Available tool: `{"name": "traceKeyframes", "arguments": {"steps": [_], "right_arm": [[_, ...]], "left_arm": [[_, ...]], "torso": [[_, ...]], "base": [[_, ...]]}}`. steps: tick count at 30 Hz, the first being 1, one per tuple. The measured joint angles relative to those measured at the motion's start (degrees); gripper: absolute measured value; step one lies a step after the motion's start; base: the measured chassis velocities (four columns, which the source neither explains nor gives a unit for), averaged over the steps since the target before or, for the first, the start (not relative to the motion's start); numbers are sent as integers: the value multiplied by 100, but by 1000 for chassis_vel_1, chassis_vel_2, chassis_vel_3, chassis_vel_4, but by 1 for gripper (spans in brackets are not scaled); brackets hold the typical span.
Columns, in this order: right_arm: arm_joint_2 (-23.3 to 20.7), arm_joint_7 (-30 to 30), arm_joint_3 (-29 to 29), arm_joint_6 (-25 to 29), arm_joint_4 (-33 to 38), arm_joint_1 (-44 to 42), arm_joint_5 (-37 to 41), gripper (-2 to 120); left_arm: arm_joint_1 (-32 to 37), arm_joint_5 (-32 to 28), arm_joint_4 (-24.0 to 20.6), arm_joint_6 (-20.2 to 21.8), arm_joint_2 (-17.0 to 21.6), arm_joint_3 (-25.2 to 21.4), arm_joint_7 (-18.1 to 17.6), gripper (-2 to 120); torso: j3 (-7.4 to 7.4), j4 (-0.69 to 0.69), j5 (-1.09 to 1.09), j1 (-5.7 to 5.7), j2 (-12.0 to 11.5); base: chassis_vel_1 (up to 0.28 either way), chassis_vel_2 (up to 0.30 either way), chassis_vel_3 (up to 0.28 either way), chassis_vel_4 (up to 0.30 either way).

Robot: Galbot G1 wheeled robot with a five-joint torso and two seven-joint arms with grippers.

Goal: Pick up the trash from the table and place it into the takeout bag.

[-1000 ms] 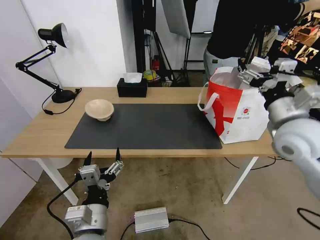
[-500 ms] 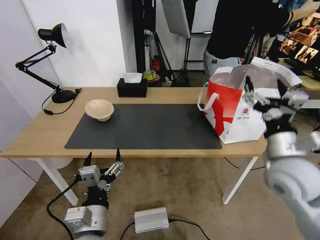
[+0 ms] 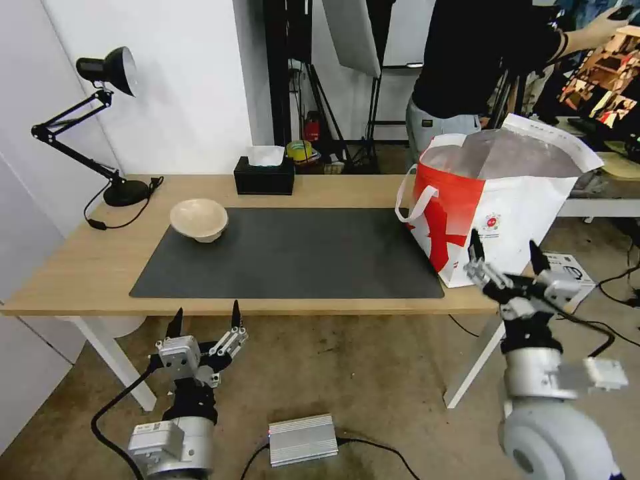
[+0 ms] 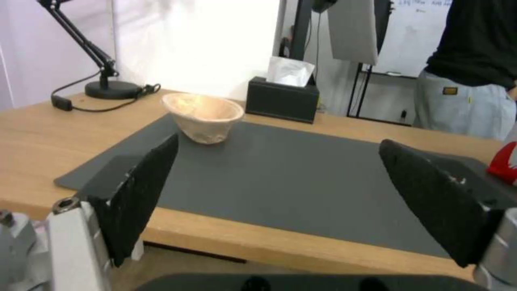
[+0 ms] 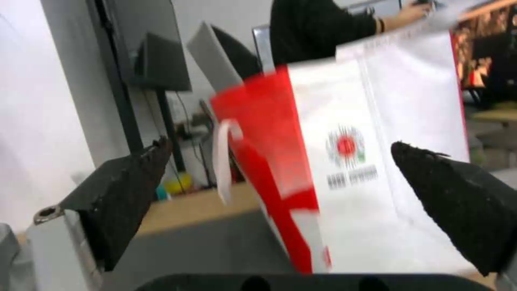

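Observation:
A shallow beige bowl (image 3: 199, 219) (image 4: 203, 117), a piece of trash, sits at the far left corner of the dark grey mat (image 3: 293, 253) on the light-wood table (image 3: 73, 267). The takeout bag (image 3: 497, 207) (image 5: 345, 161), white with a red panel and foil lining, stands open at the table's right end. My right gripper (image 3: 505, 260) hangs open and empty in front of the bag, above the table's edge. My left gripper (image 3: 205, 319) is open and empty, low before the table's front edge, with its fingers (image 4: 145, 194) pointing toward the bowl.
A black desk lamp (image 3: 100, 120) stands at the far left corner and a black tissue box (image 3: 264, 175) at the back edge. A silver box (image 3: 303, 439) lies on the floor. A person stands behind the bag.
My right arm has dropped from above the bag's mouth to in front of the bag, above table height. The left arm has stayed in place. The bowl has not moved.

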Motion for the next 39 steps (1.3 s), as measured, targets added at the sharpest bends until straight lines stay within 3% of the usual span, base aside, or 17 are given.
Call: {"name": "traceKeyframes", "arguments": {"steps": [9,39], "right_arm": [[357,-2,-412,-19,-190,-474,-742,100],[217,-765,-527,206,-663,-829,-1477,100]], "left_arm": [[5,-11,-43,-48,29,-18,37,100],[-35,-36,30,-109,81,-56,35,100]], "torso": [[0,0,0,0,0],[0,0,1,0,0]], "base": [[0,0,0,0],[0,0,0,0]]}}
